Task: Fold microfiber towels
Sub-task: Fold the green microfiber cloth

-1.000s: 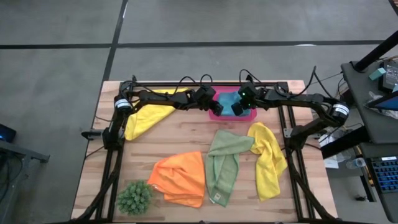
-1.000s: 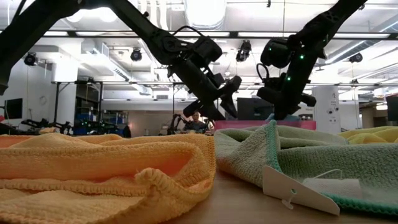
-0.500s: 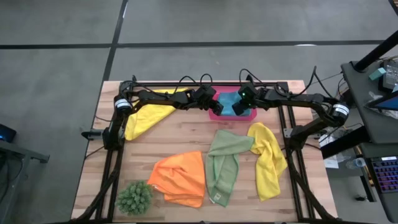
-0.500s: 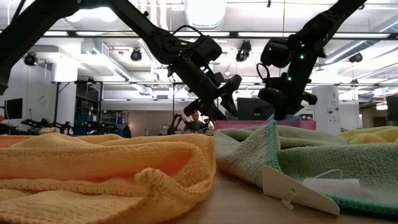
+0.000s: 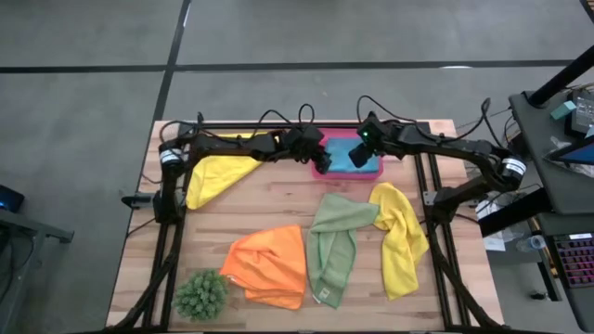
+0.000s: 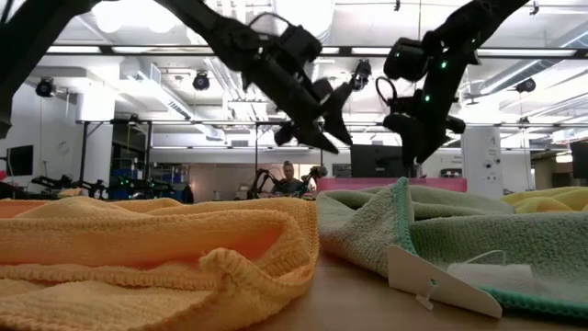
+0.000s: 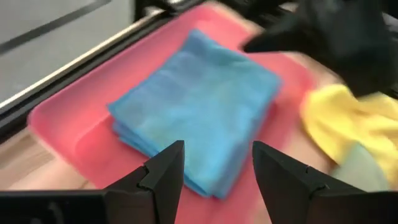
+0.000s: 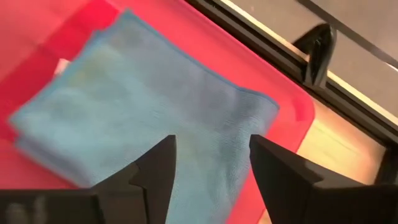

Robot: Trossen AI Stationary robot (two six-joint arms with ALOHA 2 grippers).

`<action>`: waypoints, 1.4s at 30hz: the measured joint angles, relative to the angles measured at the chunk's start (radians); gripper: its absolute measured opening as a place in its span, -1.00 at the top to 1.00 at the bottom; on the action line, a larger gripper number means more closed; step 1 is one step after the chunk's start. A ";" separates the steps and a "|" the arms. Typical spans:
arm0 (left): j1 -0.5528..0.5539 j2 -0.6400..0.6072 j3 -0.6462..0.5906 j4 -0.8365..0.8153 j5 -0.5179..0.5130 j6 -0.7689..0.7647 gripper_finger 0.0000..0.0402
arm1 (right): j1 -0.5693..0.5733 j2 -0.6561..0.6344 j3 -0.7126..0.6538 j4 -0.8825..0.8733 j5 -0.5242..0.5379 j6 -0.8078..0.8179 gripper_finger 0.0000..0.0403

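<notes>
Hovering over the pink tray [image 5: 320, 170], we have both end effectors with fingers apart and nothing held. The left end effector [image 7: 214, 168] sits above the tray's left edge, the right end effector [image 8: 210, 163] above its far right part, and the gap between the fingers shows only cloth below in the right wrist view, cloth and pink tray in the left.

The turquoise towel [image 7: 199, 106] lies folded flat inside the tray, a neat layered square, so we judge that one done. Just right of the tray, nearer the front of the desk [image 5: 278, 209], a yellow towel [image 5: 401, 237] lies crumpled in a long strip, touching the sage green towel [image 5: 332, 246] beside it. The orange towel [image 5: 269, 264] is front-left of the tray, loosely doubled over. A second yellow towel [image 5: 218, 174] lies left of the tray, partly under the left arm. The green plant ball [image 5: 200, 295] is at the desk's front-left corner, well apart from the tray.

We judge these cloths light, soft and floppy, with a grippy nap: they will sag and bunch. Best hold is a pinch at a corner or hem edge, one per end effector, to keep the cloth spread.
</notes>
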 joint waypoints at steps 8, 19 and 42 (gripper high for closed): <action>-0.115 -0.091 -0.002 -0.114 0.016 0.203 0.14 | 0.091 -0.135 -0.003 -0.018 -0.099 -0.031 0.12; -0.321 -0.149 -0.006 -0.260 0.028 0.310 0.14 | 0.427 -0.205 -0.043 -0.014 -0.194 -0.101 0.26; -0.634 -0.186 -0.006 -0.550 0.024 0.143 0.14 | 0.944 0.108 -0.014 0.379 -0.193 -0.380 0.03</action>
